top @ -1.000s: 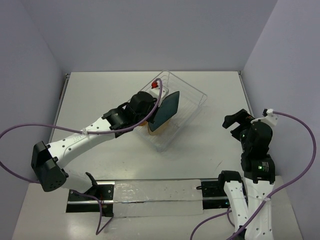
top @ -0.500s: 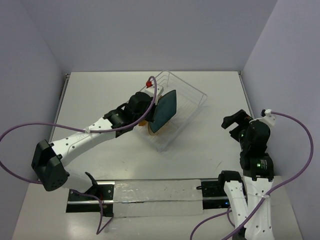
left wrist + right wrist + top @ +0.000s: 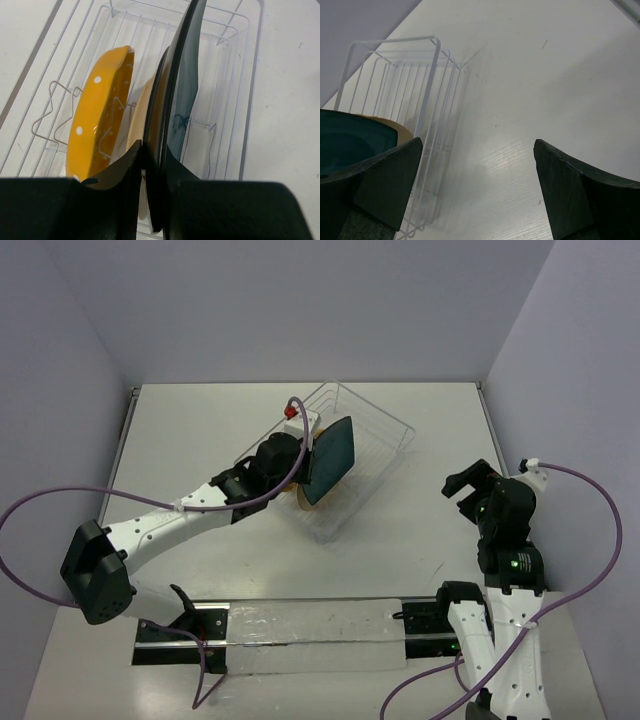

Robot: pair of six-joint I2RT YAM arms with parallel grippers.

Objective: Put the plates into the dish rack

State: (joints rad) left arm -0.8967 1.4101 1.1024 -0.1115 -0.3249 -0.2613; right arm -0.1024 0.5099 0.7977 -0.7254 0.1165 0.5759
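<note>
The dish rack [image 3: 378, 430] sits at the table's middle back, also in the left wrist view [image 3: 235, 35] and right wrist view [image 3: 427, 65]. The orange-yellow dotted plate [image 3: 97, 110] and the beige plate [image 3: 141, 112] stand on edge between its prongs. My left gripper [image 3: 290, 458] [image 3: 152, 160] is shut on the rim of the dark teal plate [image 3: 331, 458] [image 3: 186, 75], holding it on edge inside the rack beside the beige one. My right gripper [image 3: 466, 486] [image 3: 477, 165] is open and empty, right of the rack. The teal plate [image 3: 350, 137] shows at the right wrist view's left edge.
The table's side walls rise at the left and right edges. Purple cables loop off both arms. A metal rail [image 3: 300, 625] runs along the near edge between the arm bases.
My left wrist has turned a little with the teal plate still held in the rack. The right arm has barely moved.
</note>
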